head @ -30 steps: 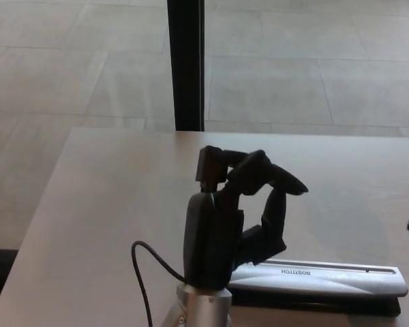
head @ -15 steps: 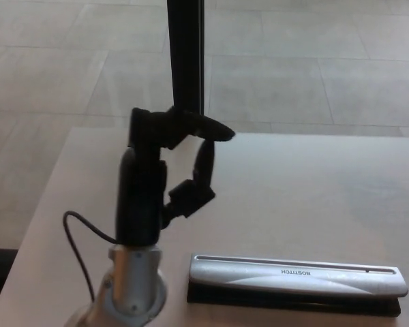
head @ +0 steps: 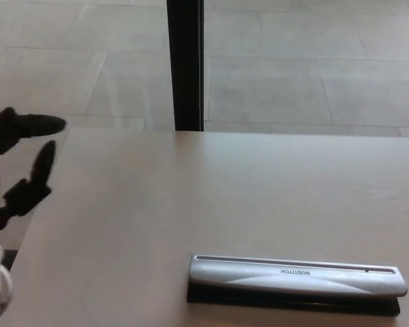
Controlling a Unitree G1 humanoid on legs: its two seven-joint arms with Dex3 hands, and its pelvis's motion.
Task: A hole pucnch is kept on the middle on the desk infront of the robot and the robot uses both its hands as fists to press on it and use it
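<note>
- Left hand (head: 17, 167) sits at the far left edge of the head view, raised beside the desk's left corner, fingers spread, holding nothing, not a fist.
- Desk (head: 191, 197) is otherwise bare in the middle; dark post (head: 185, 65) stands behind its far edge.
- Hole punch (head: 296, 283) lies flat at the near edge, right of centre, long silver lever on a black base, lever looks up. Nothing touches it.
- Right hand: not in view.
- Step, as I read it: between presses or pulling out, hand well apart from the punch. No contact, so no pressing under way.
- Next move calls for: curl both hands into fists, bring them over the lever from either side, push straight down. Load should spread along the bar so the base doesn't tip or slide toward the near edge.
- Versus earlier frames: left hand was right over the punch's left end, then midway across the desk, now off to the left edge. Fingers have opened out a bit. Punch hasn't shifted; camera steady.
</note>
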